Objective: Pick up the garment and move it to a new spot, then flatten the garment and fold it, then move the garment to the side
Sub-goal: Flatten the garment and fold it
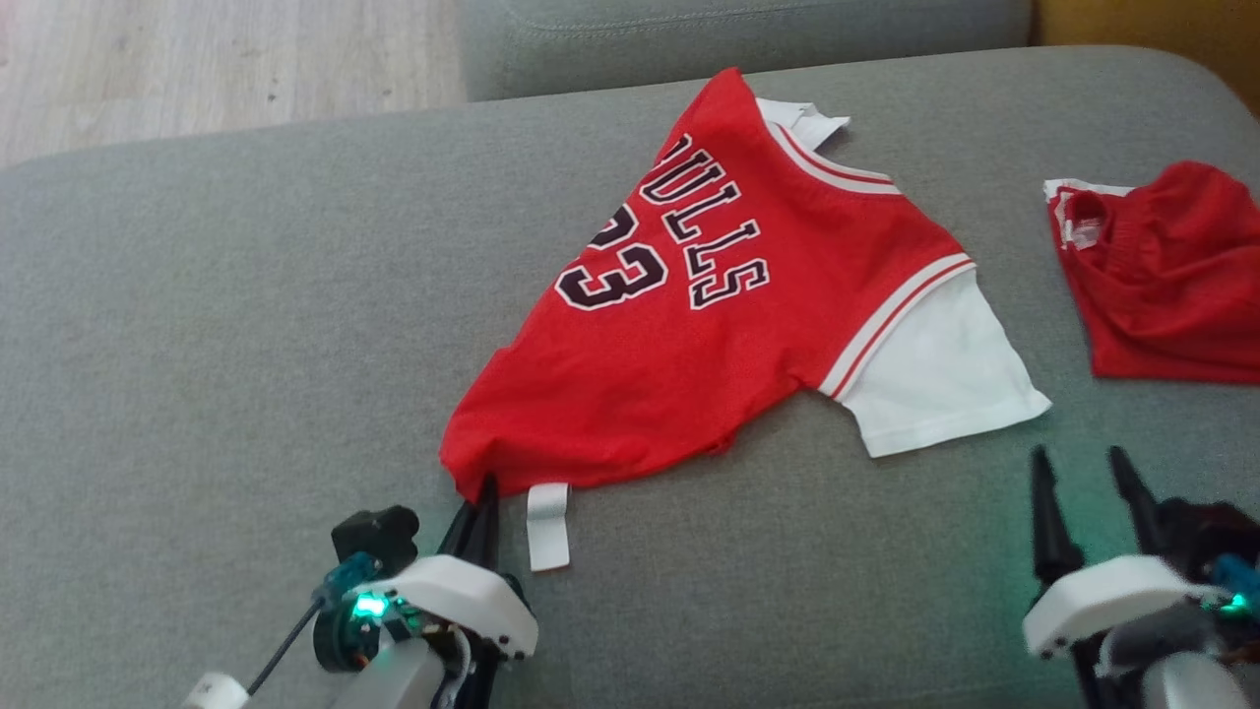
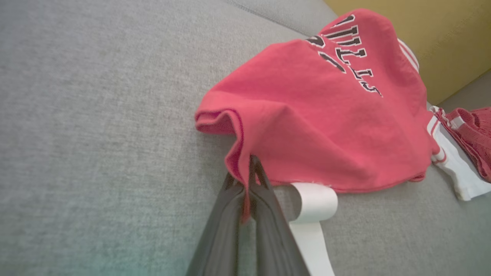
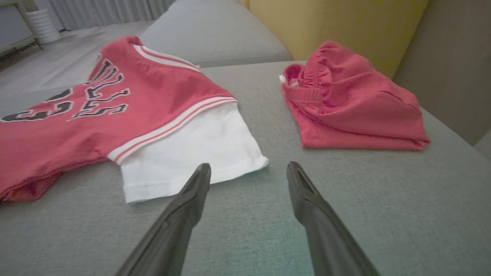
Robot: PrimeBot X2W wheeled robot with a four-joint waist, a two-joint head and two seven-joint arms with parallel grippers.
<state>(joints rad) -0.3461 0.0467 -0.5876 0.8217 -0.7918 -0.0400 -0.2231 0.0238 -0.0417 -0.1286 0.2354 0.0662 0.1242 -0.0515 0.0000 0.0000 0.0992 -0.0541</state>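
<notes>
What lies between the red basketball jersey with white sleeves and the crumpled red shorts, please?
Nothing: bare grey sofa cushion separates the white sleeve of the red jersey from the red shorts, clearest in the right wrist view.

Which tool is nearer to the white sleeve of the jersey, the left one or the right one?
The right. The right tool stands open just short of the sleeve, not touching it. The left tool is shut on the far lower corner of the jersey.
</notes>
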